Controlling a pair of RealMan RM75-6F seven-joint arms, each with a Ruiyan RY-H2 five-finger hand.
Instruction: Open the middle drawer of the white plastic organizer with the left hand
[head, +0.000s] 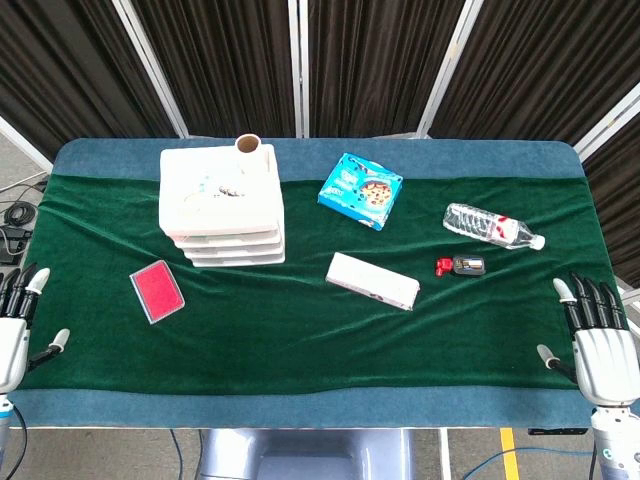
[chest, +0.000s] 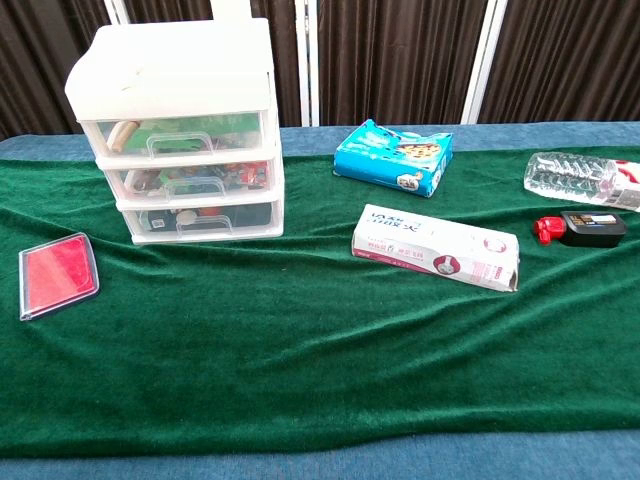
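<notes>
The white plastic organizer (head: 222, 205) (chest: 180, 130) stands at the back left of the green cloth, with three stacked drawers, all pushed in. Its middle drawer (chest: 192, 180) has a clear front with a handle and small items inside. My left hand (head: 14, 325) hovers at the table's near left edge, fingers spread and empty, well away from the organizer. At the near right edge my right hand (head: 598, 335) is likewise spread and empty. Neither hand appears in the chest view.
A red flat case (head: 157, 291) (chest: 57, 273) lies in front-left of the organizer. A white toothpaste box (head: 372, 281) (chest: 436, 247), blue cookie pack (head: 360, 190) (chest: 392, 155), water bottle (head: 492, 226) (chest: 580, 179) and small black-red gadget (head: 460, 265) (chest: 581, 228) lie right. A cardboard tube (head: 248, 146) sits on the organizer.
</notes>
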